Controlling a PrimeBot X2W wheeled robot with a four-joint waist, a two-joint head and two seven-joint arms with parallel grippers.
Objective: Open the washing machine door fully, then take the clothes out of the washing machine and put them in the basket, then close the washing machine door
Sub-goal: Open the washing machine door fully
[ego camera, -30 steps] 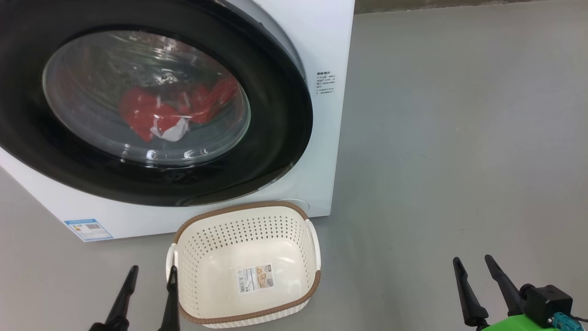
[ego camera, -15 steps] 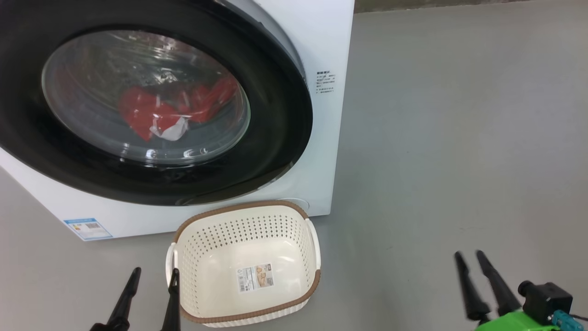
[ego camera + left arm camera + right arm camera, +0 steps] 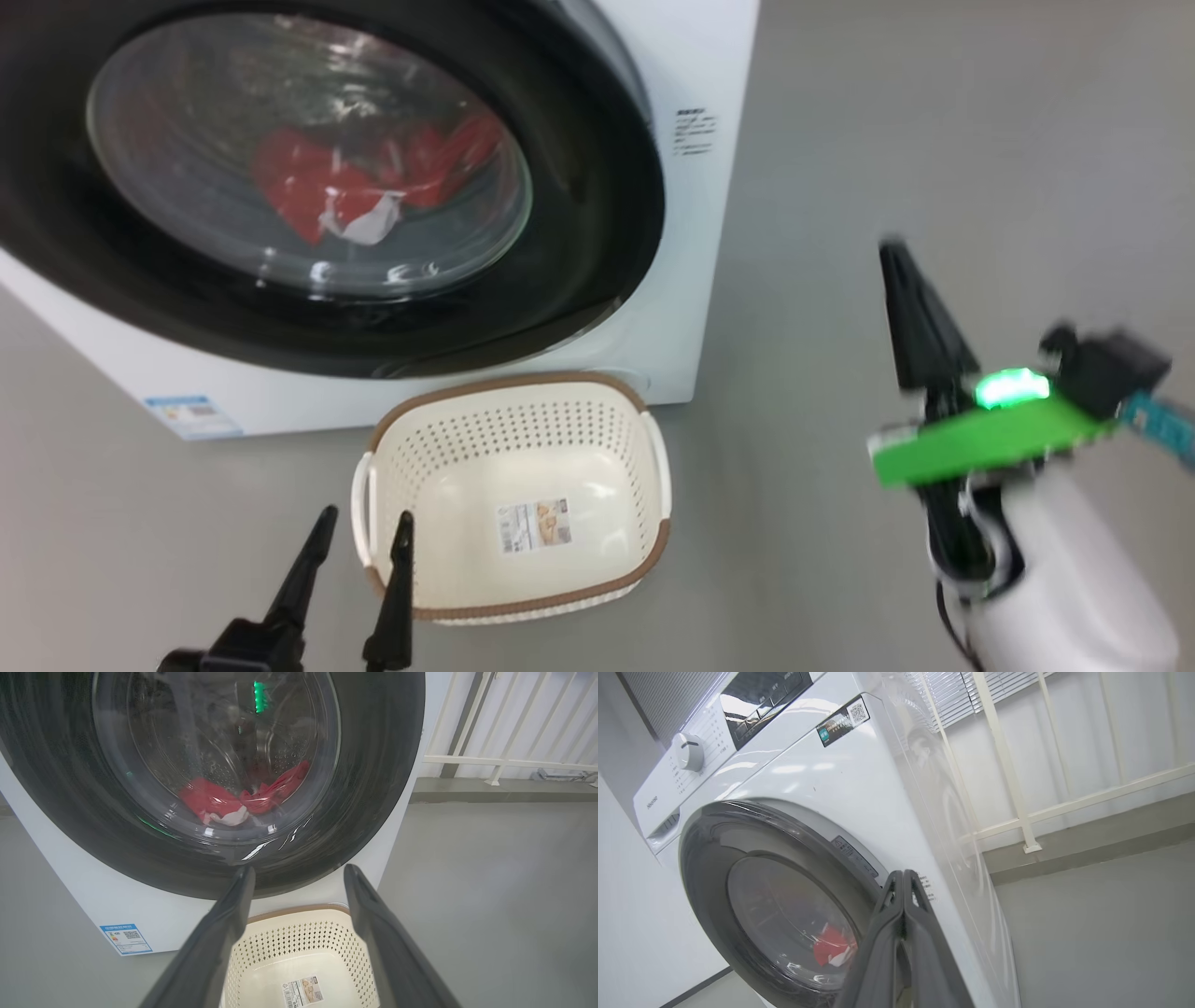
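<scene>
The white washing machine (image 3: 709, 56) fills the upper left of the head view, its black-rimmed door (image 3: 597, 233) closed against it. Red and white clothes (image 3: 355, 191) lie in the drum behind the glass, also seen as clothes (image 3: 243, 798) and clothes (image 3: 833, 947). The cream basket (image 3: 653, 448) with a brown rim stands empty on the floor just below the door. My left gripper (image 3: 359, 537) hangs open over the basket's left handle. My right gripper (image 3: 901, 257) is raised to the right of the machine, fingers pressed together with nothing between them, pointing at the door's right edge (image 3: 859, 868).
Grey floor (image 3: 934, 140) stretches to the right of the machine. A white railing (image 3: 504, 760) on a low kerb stands behind it. The control panel and dial (image 3: 689, 751) sit at the machine's top.
My right gripper has shut and risen well up from the floor toward the machine's right side. The head camera has shifted slightly, so the whole scene sits differently. The left gripper stays open.
</scene>
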